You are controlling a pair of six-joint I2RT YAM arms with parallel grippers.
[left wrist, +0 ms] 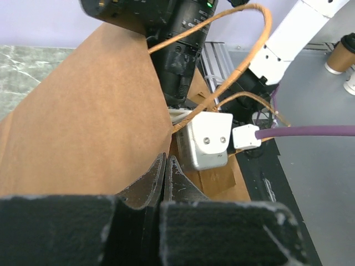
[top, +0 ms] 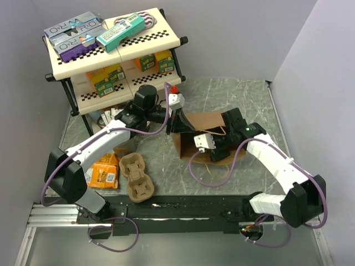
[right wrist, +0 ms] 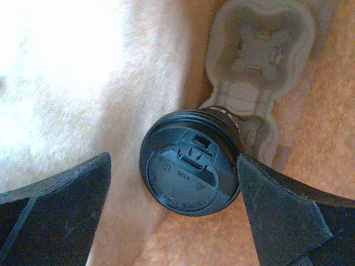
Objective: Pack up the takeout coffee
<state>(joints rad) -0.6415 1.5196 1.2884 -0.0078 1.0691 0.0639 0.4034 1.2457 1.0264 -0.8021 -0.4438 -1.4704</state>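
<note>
Risk on retract: the right pincer [right wrist: 173,162] is spread wide around the takeout coffee [right wrist: 191,167], nothing gripped, but one finger [right wrist: 277,213] is set against the lid rim. If the arm is pulled out at an angle, the cup could be dragged and tipped inside the paper bag [top: 202,123].

Second risk: the bag mouth is held open only by the left pincer [left wrist: 165,177], pressed together on the bag's edge. If that pinch slips, the wall could fold onto the cup and the right arm.

Cup location: inside the bag, low down, up against a pulp carrier [right wrist: 258,52] that is also in there. Whether the base is seated in a carrier pocket cannot be told, as it is hidden under the lid.

Appearance: only the round black lid is seen, from above. Sip-tab moulding and embossed marks are visible. The lid looks fully pressed on, and no spill is seen.
</note>
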